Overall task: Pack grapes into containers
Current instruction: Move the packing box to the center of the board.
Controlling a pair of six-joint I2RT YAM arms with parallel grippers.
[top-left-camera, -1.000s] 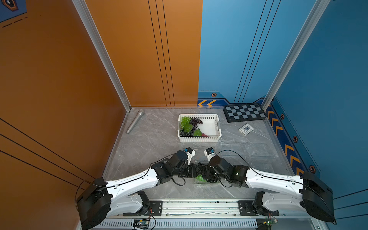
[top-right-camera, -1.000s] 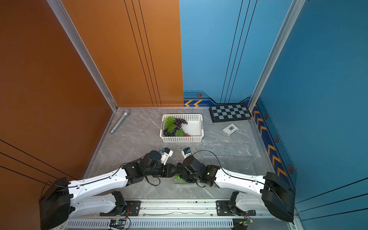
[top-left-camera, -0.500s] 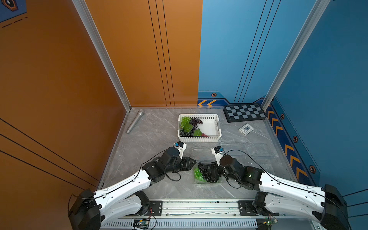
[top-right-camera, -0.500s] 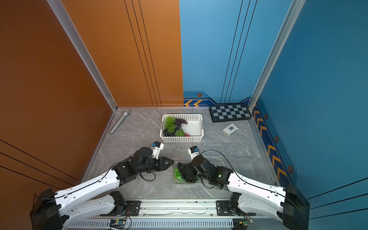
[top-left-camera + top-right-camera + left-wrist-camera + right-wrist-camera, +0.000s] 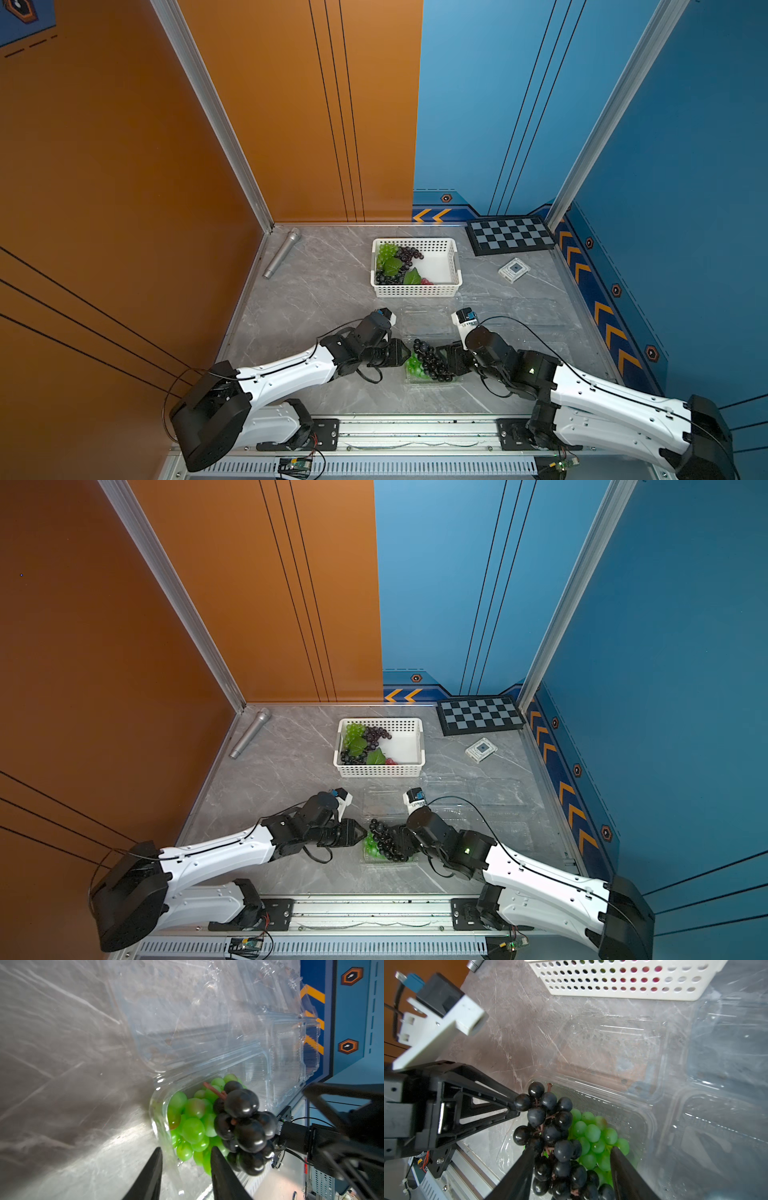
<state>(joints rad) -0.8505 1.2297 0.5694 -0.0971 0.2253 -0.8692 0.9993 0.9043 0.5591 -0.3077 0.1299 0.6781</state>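
Looking down at the grey marble table [image 5: 316,299], the left arm [image 5: 291,374] and right arm [image 5: 602,399] are reaching in from the near edge and meeting around the middle. The white basket [image 5: 415,291] is sitting further back with loose grapes [image 5: 395,264] piled at its left end: green, dark, a bit of red, some leaves. Just in front of it the clear container [image 5: 633,1113] is lying open, lid [image 5: 428,322] flat toward the basket, and spare containers [image 5: 523,328] are lying off to its right. The left gripper [image 5: 407,353] is hovering at the container's left wall, fingers [image 5: 151,1172] a little apart with the plastic rim running between them, one tip right up against a dark berry. The right gripper [image 5: 573,1148] is pointing in from the opposite side, jaws fairly wide with the dark bunch [image 5: 550,1126] sitting between them; honestly can't tell if it's actually squeezing it. That bunch is sitting above the green bunch [image 5: 593,1132], which is resting on the container's floor.
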